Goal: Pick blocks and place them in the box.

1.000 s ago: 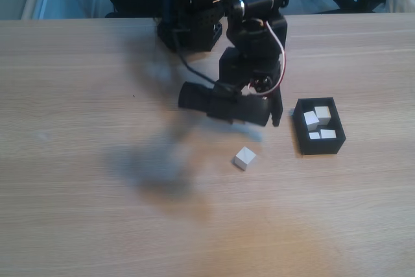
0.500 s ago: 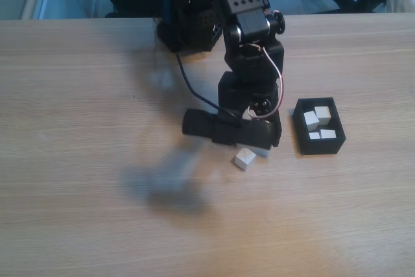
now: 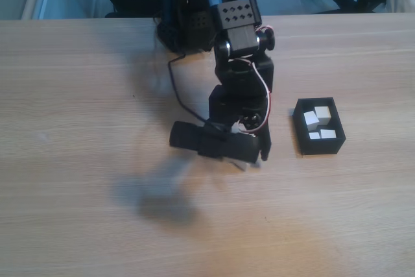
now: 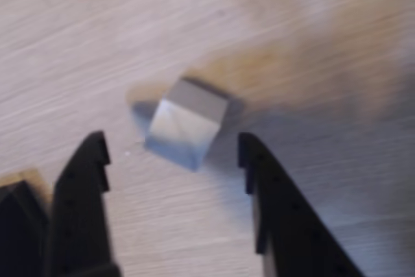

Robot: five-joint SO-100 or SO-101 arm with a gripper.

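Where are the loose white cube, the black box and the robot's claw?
Loose block (image 4: 185, 124), wrist view, its lit front face.
Box (image 3: 321, 145), fixed view, its near wall.
Gripper (image 4: 174, 149), wrist view, midway between fingertips.

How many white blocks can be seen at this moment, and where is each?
5. Four blocks sit in the box. One loose block lies on the table, between the open gripper's fingertips. The arm may hide others.

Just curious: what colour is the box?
Black box, clearest in the fixed view.
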